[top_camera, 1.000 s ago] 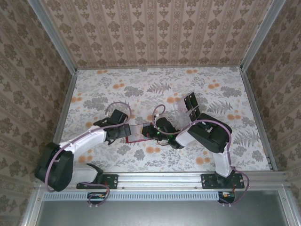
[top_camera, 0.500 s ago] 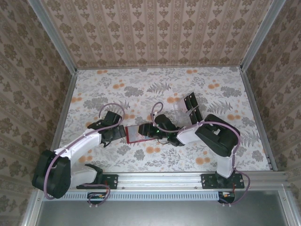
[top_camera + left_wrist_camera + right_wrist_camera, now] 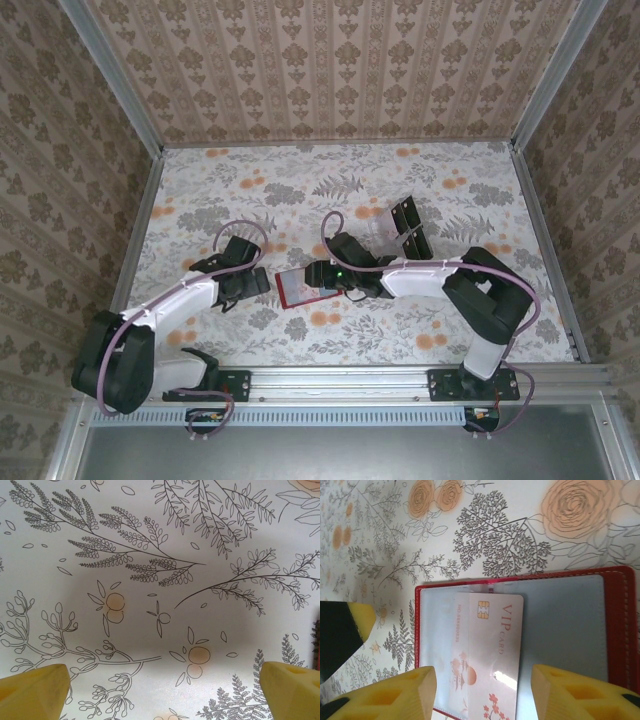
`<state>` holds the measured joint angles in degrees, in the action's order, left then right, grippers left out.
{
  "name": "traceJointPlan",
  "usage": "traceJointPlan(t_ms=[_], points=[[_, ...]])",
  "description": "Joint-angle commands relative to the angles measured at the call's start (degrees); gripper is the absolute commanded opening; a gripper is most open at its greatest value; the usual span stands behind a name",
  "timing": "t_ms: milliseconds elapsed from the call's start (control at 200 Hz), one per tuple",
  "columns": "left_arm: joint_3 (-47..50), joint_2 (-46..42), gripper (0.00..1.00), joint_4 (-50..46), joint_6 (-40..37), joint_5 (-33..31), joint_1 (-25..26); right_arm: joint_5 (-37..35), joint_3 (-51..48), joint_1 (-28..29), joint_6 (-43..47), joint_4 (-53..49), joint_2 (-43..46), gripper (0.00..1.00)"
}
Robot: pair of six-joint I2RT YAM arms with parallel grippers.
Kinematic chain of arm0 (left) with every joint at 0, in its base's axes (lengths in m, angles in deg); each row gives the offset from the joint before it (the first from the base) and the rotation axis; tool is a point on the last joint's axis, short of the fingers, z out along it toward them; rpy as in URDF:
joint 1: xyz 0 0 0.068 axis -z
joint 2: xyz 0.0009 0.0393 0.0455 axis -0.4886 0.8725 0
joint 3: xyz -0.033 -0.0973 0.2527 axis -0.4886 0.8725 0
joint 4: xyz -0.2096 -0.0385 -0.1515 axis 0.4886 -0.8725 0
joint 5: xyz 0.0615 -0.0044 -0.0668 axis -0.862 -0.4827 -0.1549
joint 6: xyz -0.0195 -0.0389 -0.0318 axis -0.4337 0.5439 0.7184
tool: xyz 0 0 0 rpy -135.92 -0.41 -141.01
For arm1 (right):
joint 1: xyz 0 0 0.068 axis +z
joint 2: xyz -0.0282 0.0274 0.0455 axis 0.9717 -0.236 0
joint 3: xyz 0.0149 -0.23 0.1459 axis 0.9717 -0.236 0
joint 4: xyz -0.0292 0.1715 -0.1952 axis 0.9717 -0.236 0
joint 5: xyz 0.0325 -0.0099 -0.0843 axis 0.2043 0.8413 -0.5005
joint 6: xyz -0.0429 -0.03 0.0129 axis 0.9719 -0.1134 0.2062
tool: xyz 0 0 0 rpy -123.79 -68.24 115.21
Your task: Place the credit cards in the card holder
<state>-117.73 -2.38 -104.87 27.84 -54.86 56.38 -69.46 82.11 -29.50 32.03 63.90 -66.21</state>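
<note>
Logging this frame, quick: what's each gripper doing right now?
Left gripper: open, holding nothing.
Right gripper: open, holding nothing, over the pale pink VIP card and open red wallet.

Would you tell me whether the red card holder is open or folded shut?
Open: the card holder lies spread flat, grey inside up, a pale VIP card at its middle.

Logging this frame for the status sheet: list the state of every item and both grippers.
card holder: open flat on the table, grey inside up.
VIP card: face up on the holder's inside; tucked or not, unclear.
other credit cards: dark, at the clear tray.
left gripper: open, empty.
right gripper: open, empty, above the card holder.
</note>
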Motion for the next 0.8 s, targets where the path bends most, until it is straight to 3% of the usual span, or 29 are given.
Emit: traceJointPlan(t_ms=[0,230,345,795], points=[[0.5,0.5,1.0,0.3,-0.9,0.6,0.7,-3.4,2.7,-0.2,3.3,-7.9,2.0,0.48],[0.0,1.7,1.0,0.5,0.0,0.1,2.6,-4.1,5.8,0.4,5.6,-12.4,0.9,0.17],[-0.3,2.8,1.0,0.6,0.3,-0.3,3.5,-3.9,7.2,0.4,6.2,-13.6,-0.9,0.09],[-2.4,7.5,1.0,1.4,0.2,-1.4,5.8,-3.6,10.6,0.4,7.0,-14.6,-8.2,0.06]])
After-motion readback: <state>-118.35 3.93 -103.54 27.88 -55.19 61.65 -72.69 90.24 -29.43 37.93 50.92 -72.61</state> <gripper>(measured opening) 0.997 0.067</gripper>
